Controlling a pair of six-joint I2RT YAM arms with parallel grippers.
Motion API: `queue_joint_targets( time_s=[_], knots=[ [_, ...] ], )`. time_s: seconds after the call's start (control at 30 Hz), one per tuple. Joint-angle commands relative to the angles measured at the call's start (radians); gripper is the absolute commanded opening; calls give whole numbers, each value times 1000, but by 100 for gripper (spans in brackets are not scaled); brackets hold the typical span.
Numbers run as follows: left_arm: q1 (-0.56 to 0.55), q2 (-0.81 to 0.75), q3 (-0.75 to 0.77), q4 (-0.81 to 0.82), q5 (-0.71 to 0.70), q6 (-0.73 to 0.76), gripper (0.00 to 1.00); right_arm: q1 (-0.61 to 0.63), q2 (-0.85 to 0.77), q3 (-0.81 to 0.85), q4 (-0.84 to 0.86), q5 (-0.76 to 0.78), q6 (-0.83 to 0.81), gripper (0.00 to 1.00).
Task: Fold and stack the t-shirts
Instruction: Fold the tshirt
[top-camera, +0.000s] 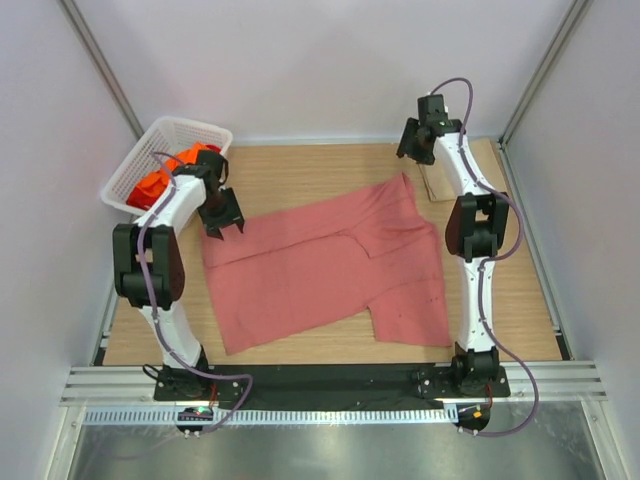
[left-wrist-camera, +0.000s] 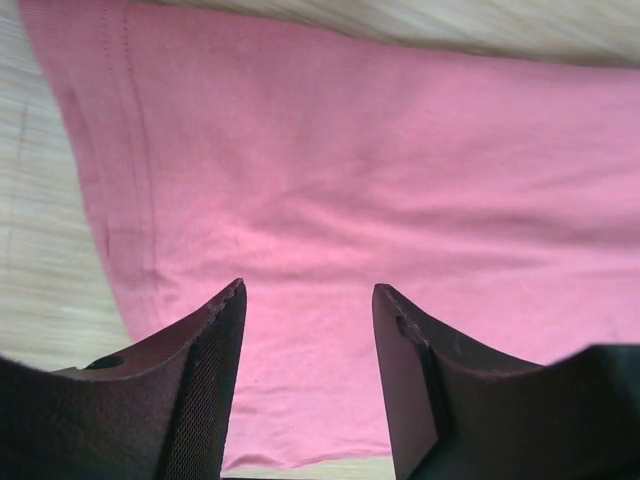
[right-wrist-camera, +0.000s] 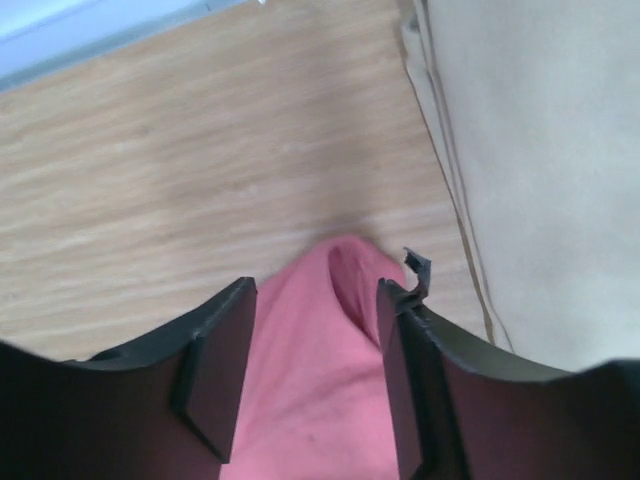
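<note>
On table (top-camera: 300, 170): 1 pink t-shirt (top-camera: 320, 270) flat, 1 basket (top-camera: 165, 132); L gripper (top-camera: 222, 227) & R gripper (top-camera: 412, 150) both open.

orange shirts (top-camera: 155, 184): partly behind left arm (top-camera: 172, 205) | beige cloth (top-camera: 437, 186): mostly behind right arm (top-camera: 466, 178)

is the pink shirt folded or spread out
Mostly spread out. The pink shirt lies flat across the table with both sleeves showing. Only a strip along its far edge looks lapped over.
</note>
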Motion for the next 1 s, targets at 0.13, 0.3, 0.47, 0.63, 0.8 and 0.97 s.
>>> queue_joint_targets(
  time_s=[0.13,0.3,0.47,0.63,0.8,0.97],
  knots=[
    [-39,-235,8,-75,28,14,57,-24,-236,-51,-332,111,-31,66],
    [-130,-461,-163,-115,-38,-34,53,-36,-557,-454,-281,7,27,68],
    [-228,-635,-453,-104,-37,-156,46,42,-818,-853,-212,-42,68,68],
    [-389,-743,-576,-122,-116,-336,47,68,-1072,-1277,-138,-234,156,69],
    [-392,-829,-764,-150,-121,-560,45,71,-1244,-1475,-75,-263,194,69],
    [-388,-950,-938,-104,-104,-750,44,69,-1258,-1463,-164,-215,200,70]
  ],
)
